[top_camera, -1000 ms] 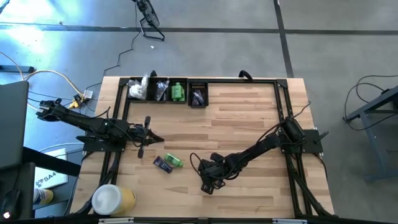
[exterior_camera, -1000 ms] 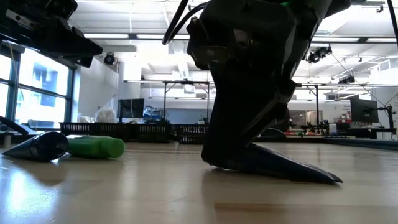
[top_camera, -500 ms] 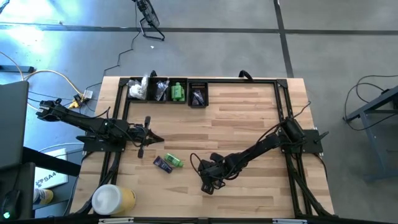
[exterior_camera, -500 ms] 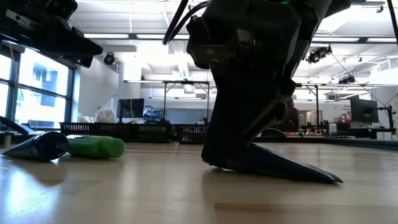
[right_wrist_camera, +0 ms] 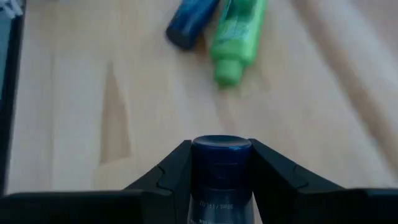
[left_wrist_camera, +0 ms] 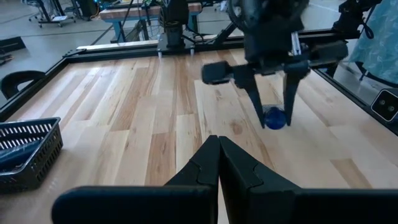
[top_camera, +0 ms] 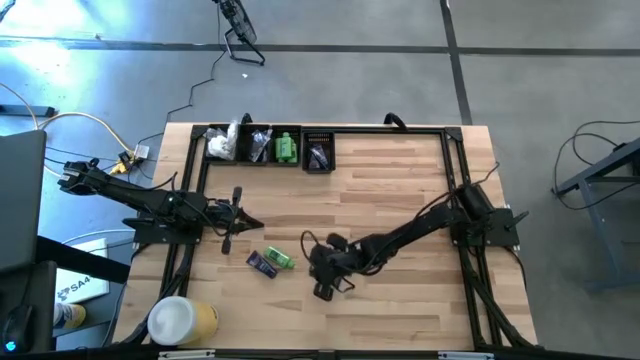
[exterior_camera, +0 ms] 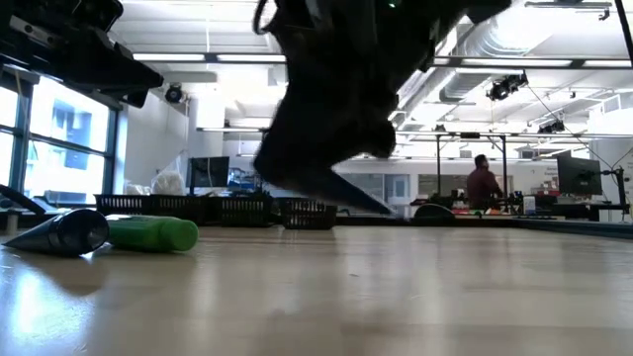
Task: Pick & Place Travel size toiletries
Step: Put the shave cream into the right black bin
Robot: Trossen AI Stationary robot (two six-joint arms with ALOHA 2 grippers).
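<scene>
Right wrist view: right claw (right_wrist_camera: 219, 168) clamped part-way on a small dark blue capped tube (right_wrist_camera: 221, 163), lifted off the pale wooden bench (top_camera: 400, 190), near a bright green plastic bottle (right_wrist_camera: 238, 37) and a dark blue tube (right_wrist_camera: 191, 22) lying side by side. Already sorted: a few toiletries in the row of black mesh bins (top_camera: 268, 146) at the far edge. Left to do: carrying the held tube there, then fetching the remaining pair; left claw (top_camera: 248, 222) fully closed, empty, waiting near its own side.
</scene>
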